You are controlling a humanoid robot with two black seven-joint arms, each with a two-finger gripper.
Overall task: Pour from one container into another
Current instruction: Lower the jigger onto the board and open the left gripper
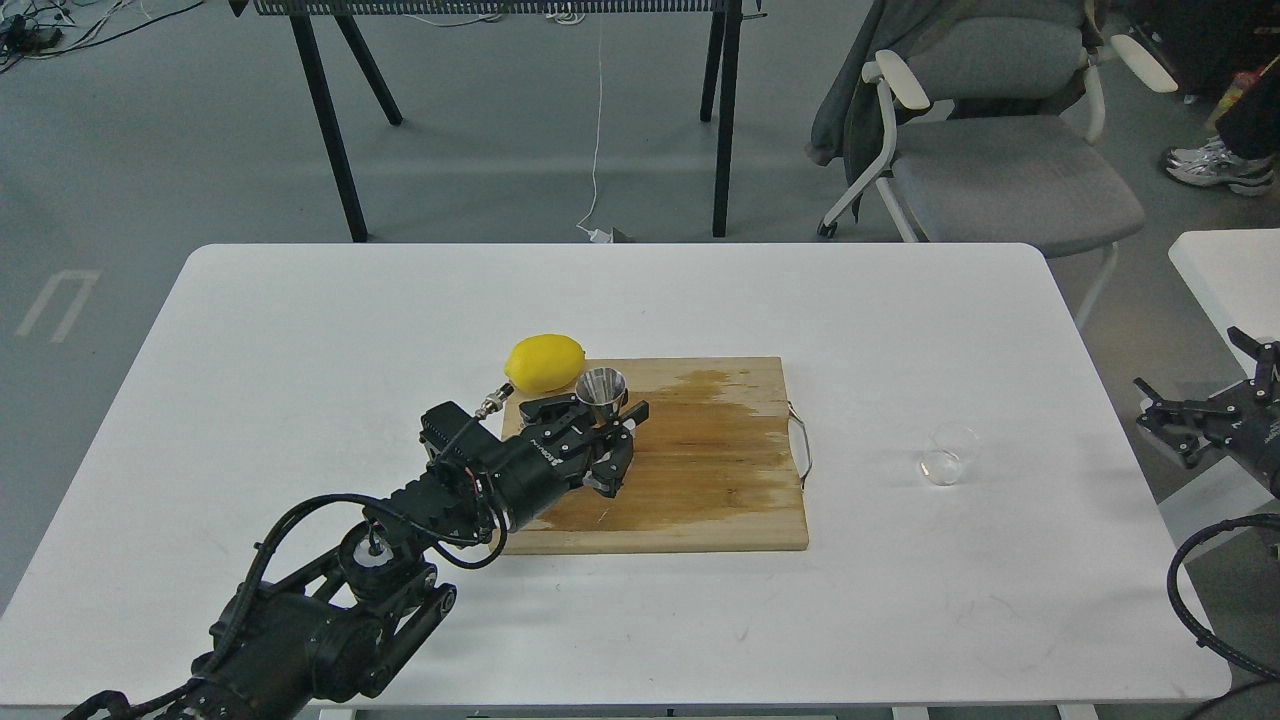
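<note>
While the jigger (601, 388) stands upright, mouth up, the left end effector (592, 418) grips its hidden waist; the right end effector (1190, 425) looks spread, and the glass cup (949, 455) is faint.

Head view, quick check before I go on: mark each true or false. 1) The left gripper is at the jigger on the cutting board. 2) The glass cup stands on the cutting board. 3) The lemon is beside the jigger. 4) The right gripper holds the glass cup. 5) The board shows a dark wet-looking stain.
1) True: the left gripper has its fingers around the jigger on the cutting board.
2) False: the glass cup stands on the white table, right of the board.
3) True: the lemon lies just left of the jigger.
4) False: the right gripper is off the table's right edge, holding nothing.
5) True.
</note>
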